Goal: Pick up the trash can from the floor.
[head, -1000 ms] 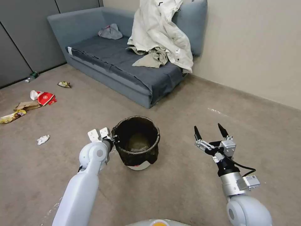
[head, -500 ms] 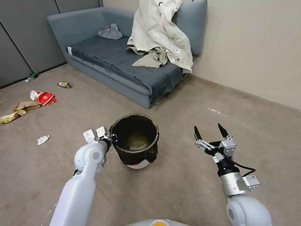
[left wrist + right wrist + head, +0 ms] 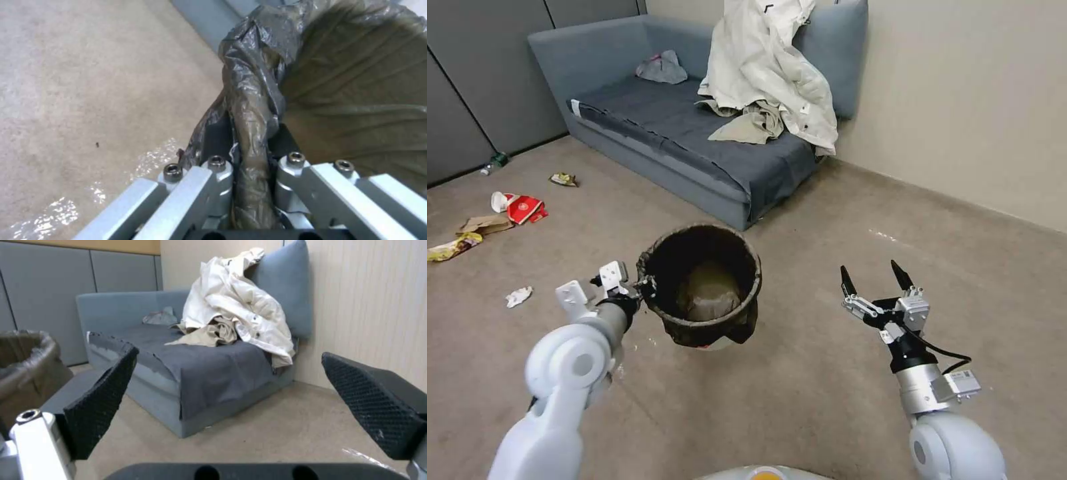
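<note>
The trash can point(image 3: 704, 293), a small round bin lined with a dark bag folded over its rim, hangs tilted above the floor point(image 3: 800, 400) at the centre of the head view. My left gripper point(image 3: 642, 288) is shut on its near-left rim. In the left wrist view the fingers point(image 3: 218, 143) pinch the bag-covered rim of the trash can point(image 3: 253, 110) from both sides. My right gripper point(image 3: 875, 277) stands open to the right of the can, apart from it. In the right wrist view, the trash can point(image 3: 26, 373) sits beside the right gripper point(image 3: 240, 400).
A blue-grey sofa point(image 3: 694, 133) with pale clothes point(image 3: 767, 73) stands behind the can, against the wall. Litter lies on the carpet at the left: a red and white wrapper point(image 3: 520, 208), a crumpled paper point(image 3: 518, 295) and a bottle point(image 3: 494, 163).
My left arm has risen and pulled back to the left with the trash can in its grip. The can has left the floor and tilted. The right arm has stayed still.
</note>
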